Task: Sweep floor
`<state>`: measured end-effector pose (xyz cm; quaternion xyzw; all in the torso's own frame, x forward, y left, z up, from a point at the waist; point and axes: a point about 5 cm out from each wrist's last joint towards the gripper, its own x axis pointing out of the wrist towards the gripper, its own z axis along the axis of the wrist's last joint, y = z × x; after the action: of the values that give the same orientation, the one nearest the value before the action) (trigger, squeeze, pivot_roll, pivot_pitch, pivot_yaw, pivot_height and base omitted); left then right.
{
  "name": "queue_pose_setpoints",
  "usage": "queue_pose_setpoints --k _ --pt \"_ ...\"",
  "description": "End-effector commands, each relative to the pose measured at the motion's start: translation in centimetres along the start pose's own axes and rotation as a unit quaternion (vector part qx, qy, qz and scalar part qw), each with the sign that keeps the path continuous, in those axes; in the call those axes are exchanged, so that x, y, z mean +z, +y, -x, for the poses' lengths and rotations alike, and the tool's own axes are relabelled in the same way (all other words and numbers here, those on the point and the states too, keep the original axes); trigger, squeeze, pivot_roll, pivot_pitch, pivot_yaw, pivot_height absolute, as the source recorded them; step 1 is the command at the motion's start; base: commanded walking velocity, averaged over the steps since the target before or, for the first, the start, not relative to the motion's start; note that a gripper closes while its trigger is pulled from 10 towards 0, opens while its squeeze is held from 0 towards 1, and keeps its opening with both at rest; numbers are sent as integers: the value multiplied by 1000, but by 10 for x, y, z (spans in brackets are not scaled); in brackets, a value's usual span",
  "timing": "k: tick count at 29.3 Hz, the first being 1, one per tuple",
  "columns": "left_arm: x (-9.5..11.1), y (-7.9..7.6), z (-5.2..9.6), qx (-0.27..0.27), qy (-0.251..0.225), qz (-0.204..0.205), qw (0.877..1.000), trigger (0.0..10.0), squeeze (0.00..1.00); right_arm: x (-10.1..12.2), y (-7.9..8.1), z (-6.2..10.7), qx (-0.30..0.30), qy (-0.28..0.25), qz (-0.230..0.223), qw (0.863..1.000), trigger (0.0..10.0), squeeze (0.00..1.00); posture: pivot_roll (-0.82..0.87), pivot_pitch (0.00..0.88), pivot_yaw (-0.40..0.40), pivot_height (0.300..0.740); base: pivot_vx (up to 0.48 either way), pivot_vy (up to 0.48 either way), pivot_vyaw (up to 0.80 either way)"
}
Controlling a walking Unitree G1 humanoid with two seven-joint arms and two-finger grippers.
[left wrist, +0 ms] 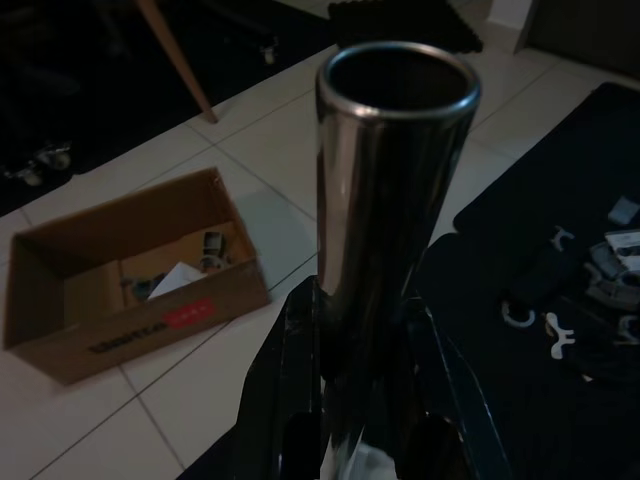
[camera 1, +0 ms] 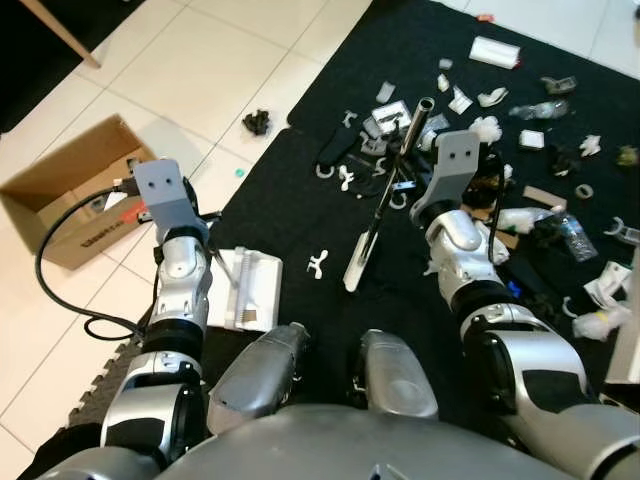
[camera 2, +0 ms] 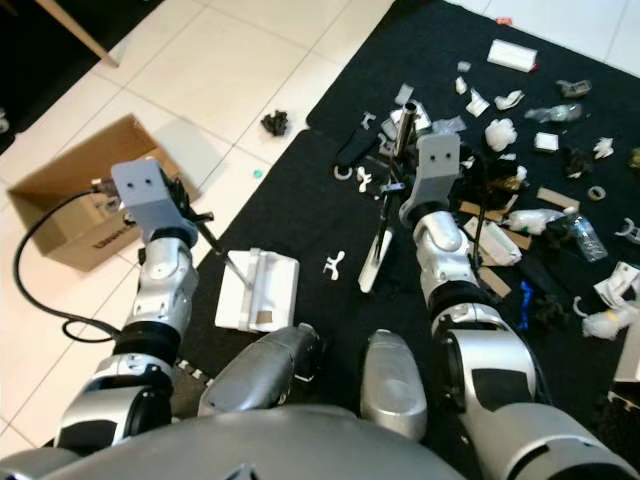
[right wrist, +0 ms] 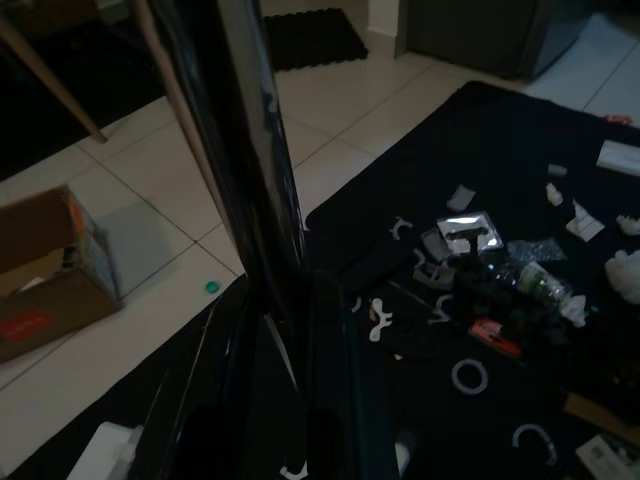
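A white dustpan (camera 1: 250, 290) lies on the black mat (camera 1: 290, 215) near its left edge. Its shiny metal handle (left wrist: 385, 190) stands between my left gripper's fingers (left wrist: 290, 380), which are shut on it. A broom with a white head (camera 1: 355, 270) leans on the mat; its dark pole (right wrist: 245, 170) runs up through my right gripper (right wrist: 285, 310), shut around it. Litter (camera 1: 520, 130) is scattered over the mat beyond and to the right of the broom: white scraps, rings, plastic bottles, cardboard bits.
An open cardboard box (camera 1: 70, 195) with a few items inside sits on the white tiles to my left. A black cable (camera 1: 60, 270) loops across the tiles by my left arm. A dark clump (camera 1: 258, 122) lies on the tiles at the mat's edge. A wooden leg (camera 1: 60, 30) stands far left.
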<state>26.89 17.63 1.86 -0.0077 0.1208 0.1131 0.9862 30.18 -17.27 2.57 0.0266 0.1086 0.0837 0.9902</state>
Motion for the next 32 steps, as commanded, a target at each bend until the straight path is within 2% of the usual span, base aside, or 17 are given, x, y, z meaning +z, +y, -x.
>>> queue_pose_setpoints --k 1,32 --pt "9 3 -3 3 -20 -5 1000 10000 0 5 5 -4 8 -9 2 1000 10000 0 -6 7 15 740 0 0 775" --pt "13 1 -5 4 -27 -2 1000 10000 0 6 5 -4 13 -9 6 1000 10000 0 -9 6 11 740 0 0 779"
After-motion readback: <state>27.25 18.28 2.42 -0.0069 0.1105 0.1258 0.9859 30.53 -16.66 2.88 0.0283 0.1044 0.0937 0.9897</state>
